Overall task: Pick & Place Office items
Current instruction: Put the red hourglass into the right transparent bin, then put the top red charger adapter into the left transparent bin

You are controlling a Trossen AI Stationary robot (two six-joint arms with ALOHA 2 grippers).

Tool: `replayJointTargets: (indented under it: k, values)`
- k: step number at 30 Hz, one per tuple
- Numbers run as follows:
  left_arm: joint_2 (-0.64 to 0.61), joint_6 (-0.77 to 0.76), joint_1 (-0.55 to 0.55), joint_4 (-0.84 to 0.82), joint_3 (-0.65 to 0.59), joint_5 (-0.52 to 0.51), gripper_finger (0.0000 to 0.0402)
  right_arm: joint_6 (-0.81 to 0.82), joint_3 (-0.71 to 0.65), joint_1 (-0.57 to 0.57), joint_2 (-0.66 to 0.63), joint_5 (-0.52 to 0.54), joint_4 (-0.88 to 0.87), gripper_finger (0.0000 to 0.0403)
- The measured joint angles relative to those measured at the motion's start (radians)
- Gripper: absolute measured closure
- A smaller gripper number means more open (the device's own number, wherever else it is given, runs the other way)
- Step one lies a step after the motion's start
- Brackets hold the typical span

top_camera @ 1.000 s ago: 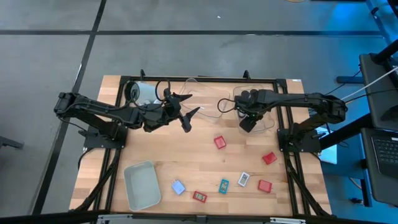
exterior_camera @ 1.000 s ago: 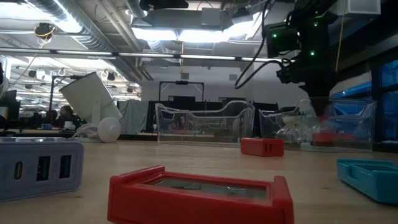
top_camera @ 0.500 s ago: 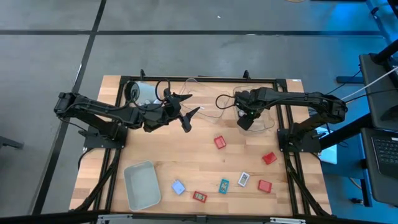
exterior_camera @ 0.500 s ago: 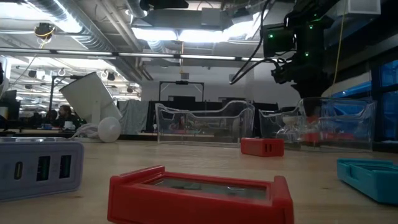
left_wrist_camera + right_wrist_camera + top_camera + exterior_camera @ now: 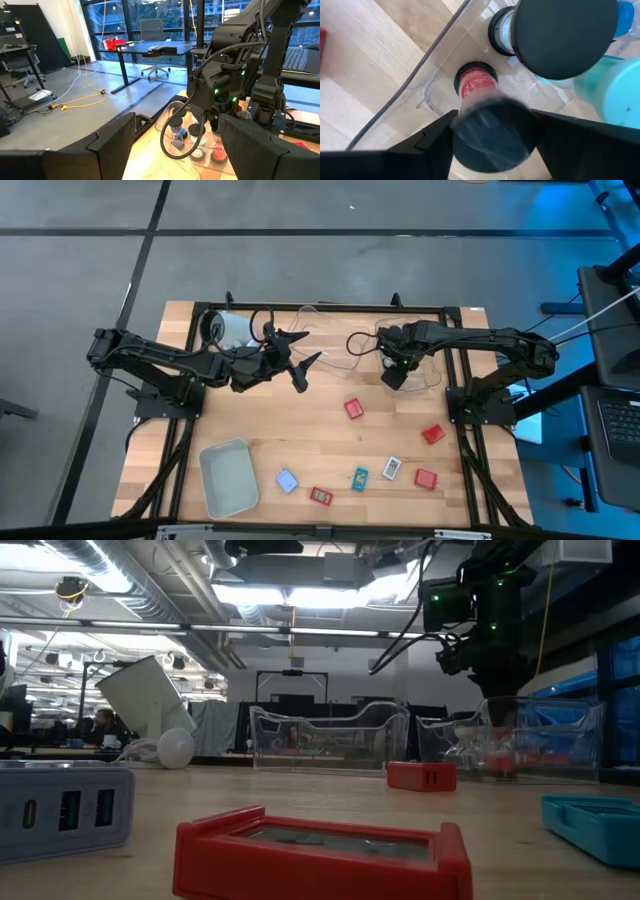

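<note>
Over the clear bin, your right gripper gripped a black-topped cylinder; left gripper gaped empty.

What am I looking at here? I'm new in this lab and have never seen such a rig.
Two dark robot arms work at a wooden table. One picture looks straight down on it, one looks level across the tabletop, and two come from cameras on the arms' wrists. The left pincer hangs open above the table. The right pincer is over a clear plastic bin, closed on a stubby black round cylinder. Loose on the wood lie small red blocks, a flat teal card, a flat white card and a grey-white tray.
</note>
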Motion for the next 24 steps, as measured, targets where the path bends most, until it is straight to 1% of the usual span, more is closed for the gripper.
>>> replayJointTargets:
  k: [7,9,15,19,21,22,24]
  values:
    - [0.000,0.000,0.000,0.000,0.000,0.000,0.0121,0.000,0.001,0.000,0.000,0.001,-0.002,0.0134]
    - [0.000,0.000,0.000,0.000,0.000,0.000,0.0121,0.001,0.010,0.000,-0.005,-0.008,-0.031,0.0128]
    - [0.000,0.002,0.000,0.000,0.000,0.000,0.0121,0.003,0.131,0.000,-0.043,0.000,-0.200,0.0115]
    - [0.000,0.028,0.000,0.000,0.000,0.003,0.0121,0.028,0.226,0.012,-0.100,0.051,-0.250,0.0113]
    - [0.000,0.050,0.000,-0.013,0.000,0.045,0.0121,0.048,0.261,0.027,-0.135,0.069,-0.257,0.0113]
    - [0.000,0.059,0.000,-0.029,0.000,0.092,0.0121,0.060,0.273,0.037,-0.154,0.074,-0.258,0.0113]
    - [0.000,0.058,0.000,-0.077,0.000,0.223,0.0121,0.073,0.291,0.058,-0.194,0.081,-0.257,0.0113]
